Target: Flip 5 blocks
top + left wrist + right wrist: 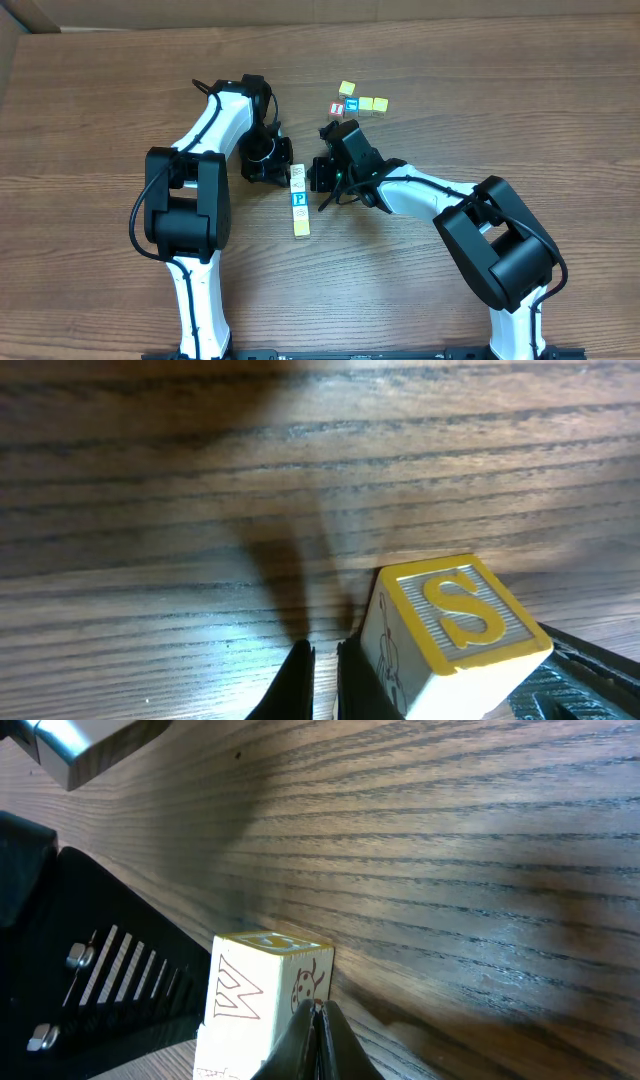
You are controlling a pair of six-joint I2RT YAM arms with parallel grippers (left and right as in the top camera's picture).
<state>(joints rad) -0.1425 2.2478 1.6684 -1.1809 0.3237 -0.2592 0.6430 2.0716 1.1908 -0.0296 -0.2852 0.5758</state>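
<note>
Five blocks lie in a short column: cream ones at the far end (pixel 298 174), a blue-faced P block (pixel 299 200), and a yellow block (pixel 302 229) nearest the front. My left gripper (pixel 282 172) is shut just left of the column's far end. In the left wrist view its empty gripper (pixel 325 682) stands with one finger (pixel 352 680) against a block with a yellow S face (pixel 460 612). My right gripper (pixel 313 178) is shut on the column's right. In the right wrist view its closed gripper (pixel 316 1038) touches a cream block (pixel 262 1000) bearing a W and a ladybug.
A second cluster of small cubes sits further back right: a yellow one (pixel 346 89), a red-faced one (pixel 337 108), a blue one (pixel 351 104) and two more yellow ones (pixel 373 103). The wooden table (pixel 500 100) stretches all round. Both arms bend in from the front edge.
</note>
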